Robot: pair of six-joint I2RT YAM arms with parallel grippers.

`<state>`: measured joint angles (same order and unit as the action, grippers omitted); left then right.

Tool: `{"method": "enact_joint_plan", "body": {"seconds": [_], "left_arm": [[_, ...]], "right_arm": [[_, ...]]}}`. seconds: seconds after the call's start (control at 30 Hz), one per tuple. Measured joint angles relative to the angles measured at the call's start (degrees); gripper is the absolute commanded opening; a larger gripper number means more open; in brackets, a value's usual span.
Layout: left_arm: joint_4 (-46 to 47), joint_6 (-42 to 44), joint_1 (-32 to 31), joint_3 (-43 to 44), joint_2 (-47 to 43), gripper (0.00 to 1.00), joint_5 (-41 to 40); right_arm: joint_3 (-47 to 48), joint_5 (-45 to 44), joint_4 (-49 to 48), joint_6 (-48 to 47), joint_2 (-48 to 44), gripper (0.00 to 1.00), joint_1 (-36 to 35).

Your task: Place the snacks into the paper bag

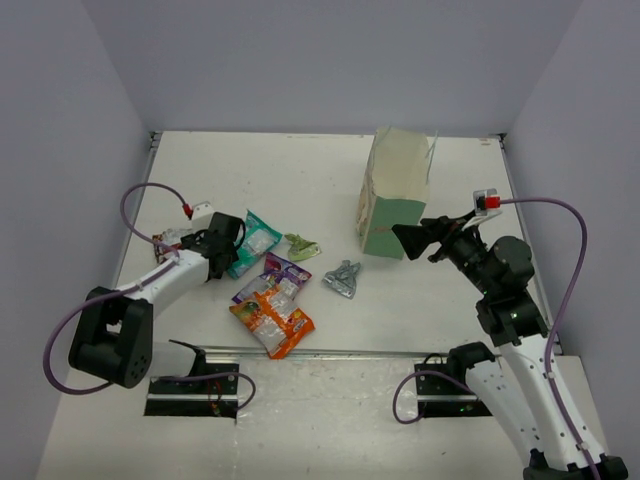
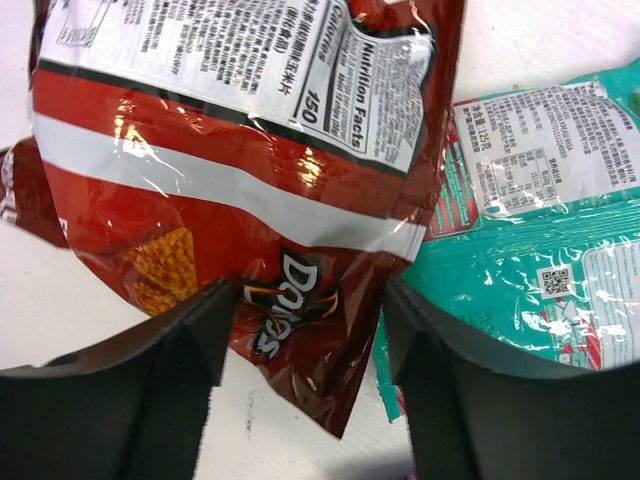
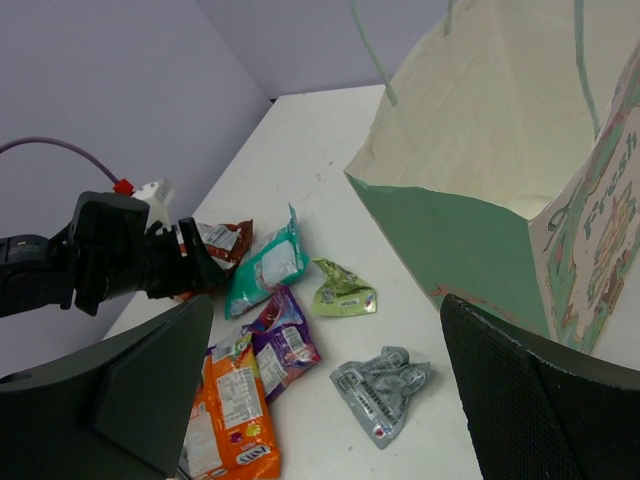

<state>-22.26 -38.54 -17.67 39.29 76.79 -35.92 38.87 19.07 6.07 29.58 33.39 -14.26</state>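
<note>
L fingers (image 2: 120,400) spread, straddling lower corner of crinkly glossy red foil packet (image 2: 250,190) on white surface (image 2: 40,310); no pinch seen. Teal pouch (image 2: 530,270) just outside right finger. R fingers (image 3: 540,400) spread wide, holding nothing. Stiff mint paper bag (image 3: 450,235) just beyond them, mouth open, cream inside. Purple pouch (image 3: 285,345), orange pouch (image 3: 235,410), crumpled green packet (image 3: 343,290), silver packet (image 3: 385,385) lay btwn.

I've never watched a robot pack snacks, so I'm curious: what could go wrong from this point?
The left end effector, open, straddles only one end of the crinkly red foil packet, so it might slip out when lifted. The teal foil packet lies against it and could get caught too. The mint-green paper bag is held by nothing; the open right end effector beside it might knock it over.
</note>
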Motion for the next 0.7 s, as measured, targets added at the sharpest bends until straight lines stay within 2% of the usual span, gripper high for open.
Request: {"method": "enact_joint_plan", "body": {"seconds": [0.1, 0.17, 0.2, 0.23, 0.33, 0.5, 0.57, 0.7], "left_arm": [[0.5, 0.1, 0.0, 0.0, 0.3, 0.60, 0.1], [0.6, 0.2, 0.0, 0.0, 0.4, 0.65, 0.9], [0.6, 0.2, 0.0, 0.0, 0.4, 0.70, 1.5], [0.6, 0.2, 0.0, 0.0, 0.4, 0.81, 2.2], [0.5, 0.3, 0.0, 0.0, 0.3, 0.92, 5.3], [-0.1, 0.3, 0.0, 0.0, -0.7, 0.93, 8.0], [-0.2, 0.6, 0.0, 0.0, -0.7, 0.84, 8.7], [-0.9, 1.4, 0.0, 0.3, -0.4, 0.39, 10.5]], "right_arm": [[0.0, 0.0, 0.0, 0.0, 0.0, 0.99, 0.0], [0.0, 0.0, 0.0, 0.0, 0.0, 0.99, 0.0], [0.0, 0.0, 0.0, 0.0, 0.0, 0.99, 0.0], [0.0, 0.0, 0.0, 0.0, 0.0, 0.99, 0.0], [0.0, 0.0, 0.1, 0.0, -0.1, 0.99, 0.0], [0.0, 0.0, -0.1, 0.0, -0.5, 0.99, 0.0], [0.0, 0.0, -0.1, 0.0, -0.5, 0.99, 0.0], [0.0, 0.0, -0.1, 0.0, -0.4, 0.99, 0.0]]}}
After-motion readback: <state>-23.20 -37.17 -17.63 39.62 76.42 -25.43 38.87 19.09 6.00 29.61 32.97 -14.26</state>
